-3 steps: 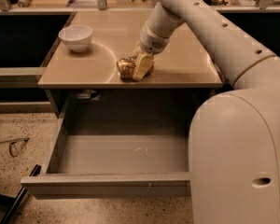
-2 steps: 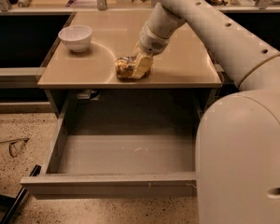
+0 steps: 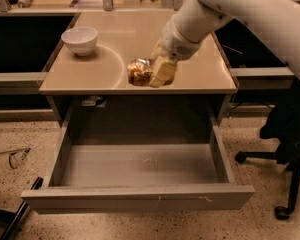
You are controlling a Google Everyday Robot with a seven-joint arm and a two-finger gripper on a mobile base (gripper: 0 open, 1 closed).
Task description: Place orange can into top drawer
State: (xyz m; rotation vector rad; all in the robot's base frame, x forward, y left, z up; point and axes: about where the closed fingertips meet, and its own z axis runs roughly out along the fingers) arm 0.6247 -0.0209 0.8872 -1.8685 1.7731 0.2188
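The orange can [image 3: 138,72], dented and shiny orange-gold, is held just above the tan counter [image 3: 105,69] near its front edge. My gripper [image 3: 152,72] reaches down from the upper right on the white arm [image 3: 200,14] and is shut on the can, with a beige finger [image 3: 163,71] against its right side. The top drawer [image 3: 140,166] is pulled wide open below the counter. Its flat grey bottom is bare and its scuffed front panel [image 3: 140,199] is nearest to me.
A white bowl [image 3: 80,39] stands at the counter's back left. A black office chair [image 3: 290,134] is at the right, beside the drawer. A dark bar [image 3: 15,214] lies on the speckled floor at the lower left.
The big white arm segment that filled the lower right has left the view. The gripper and can have risen off the counter.
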